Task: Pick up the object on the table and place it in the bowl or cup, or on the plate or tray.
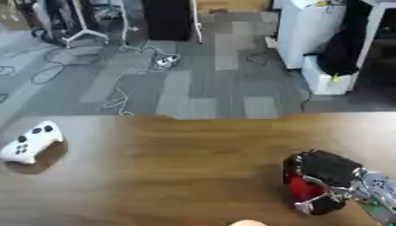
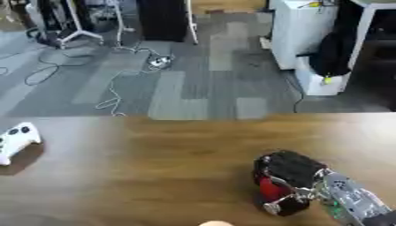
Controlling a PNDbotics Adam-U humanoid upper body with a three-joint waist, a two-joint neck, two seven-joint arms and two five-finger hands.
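Note:
My right hand (image 1: 329,170) comes in from the lower right corner and rests low over the wooden table (image 1: 185,159). Its black fingers are curled round a red object (image 1: 303,187), of which only a red patch shows under the hand. What the red object is cannot be made out. A small pale rounded thing (image 1: 247,223) peeks in at the bottom edge, left of the hand; only its top shows. My left hand appears in neither view.
A white game controller (image 1: 31,142) lies near the table's left edge. Beyond the table's far edge is a grey floor with cables (image 1: 116,95), a white cabinet (image 1: 309,31) and a stand's legs (image 1: 81,33).

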